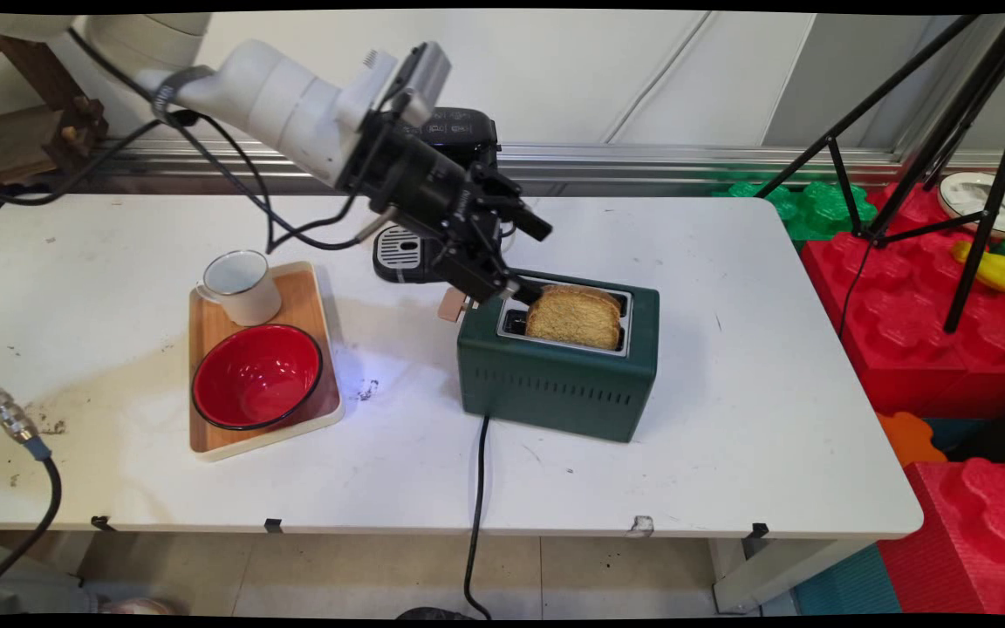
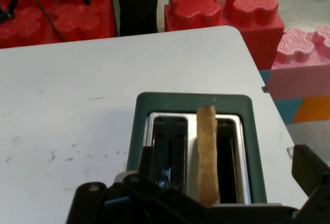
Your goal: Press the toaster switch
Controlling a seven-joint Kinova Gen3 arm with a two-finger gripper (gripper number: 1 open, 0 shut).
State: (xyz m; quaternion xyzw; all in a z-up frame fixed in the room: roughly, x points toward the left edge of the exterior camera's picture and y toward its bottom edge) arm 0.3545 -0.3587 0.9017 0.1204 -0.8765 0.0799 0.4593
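A dark green toaster (image 1: 559, 384) stands in the middle of the table, with a browned slice of bread (image 1: 574, 316) sticking up out of it. My gripper (image 1: 532, 260) hangs over the toaster's left end, open, one finger high and the other low beside the slice's left edge. In the hand view the slice (image 2: 207, 157) shows edge on, upright by the toaster's (image 2: 193, 103) right slot. It lies between the spread fingers of the gripper (image 2: 227, 175) and neither presses on it. The left slot is empty.
A wooden tray (image 1: 206, 436) at the left holds a red bowl (image 1: 258, 377) and a white mug (image 1: 241, 286). A black coffee machine (image 1: 461, 131) stands behind the arm. The toaster's cord (image 1: 476, 506) runs off the front edge. A tripod (image 1: 982, 174) and red foam blocks (image 1: 930, 331) stand to the right.
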